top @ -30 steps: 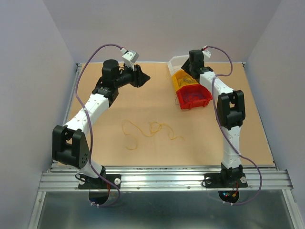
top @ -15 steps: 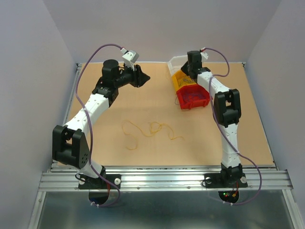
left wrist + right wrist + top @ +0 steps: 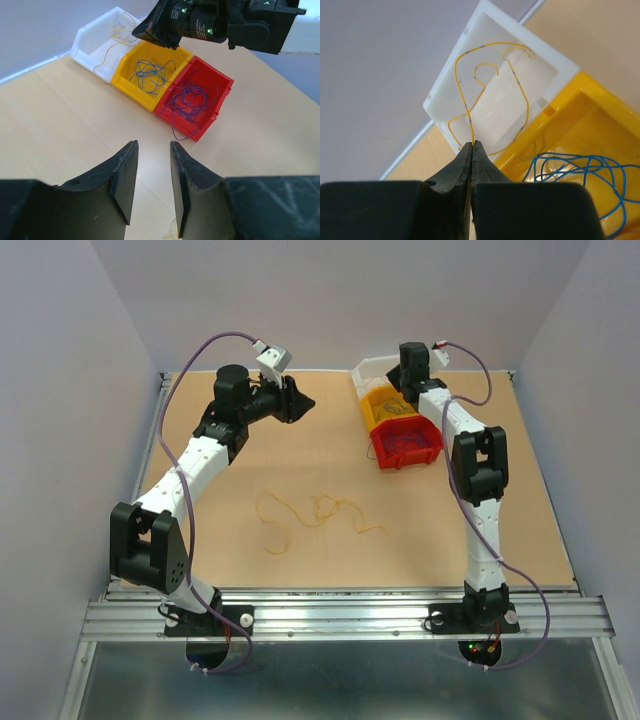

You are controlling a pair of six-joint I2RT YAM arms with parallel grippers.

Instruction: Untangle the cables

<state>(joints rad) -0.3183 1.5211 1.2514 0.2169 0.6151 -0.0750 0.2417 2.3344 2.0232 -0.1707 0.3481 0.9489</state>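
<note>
My right gripper [image 3: 471, 144] is shut on a thin yellow cable [image 3: 462, 102] that trails down into the white bin [image 3: 495, 100]. It hovers over the white and yellow bins at the back [image 3: 398, 388]. The yellow bin [image 3: 131, 82] holds blue cables [image 3: 150, 75]. The red bin [image 3: 220, 95] holds purple cables [image 3: 187, 102], one hanging over its left wall. Loose yellow cables [image 3: 315, 510] lie tangled mid-table. My left gripper [image 3: 152, 145] is open and empty, held above the table at the back left [image 3: 297, 400], facing the bins.
The three bins stand in a diagonal row at the back right: white [image 3: 368, 368], yellow [image 3: 383, 403], red [image 3: 408, 445]. The right arm's wrist [image 3: 215, 22] hangs over them. Grey walls close in the table's back and sides.
The right wrist swung a little left over the bins, then back right. The left arm and the loose cables have not moved.
</note>
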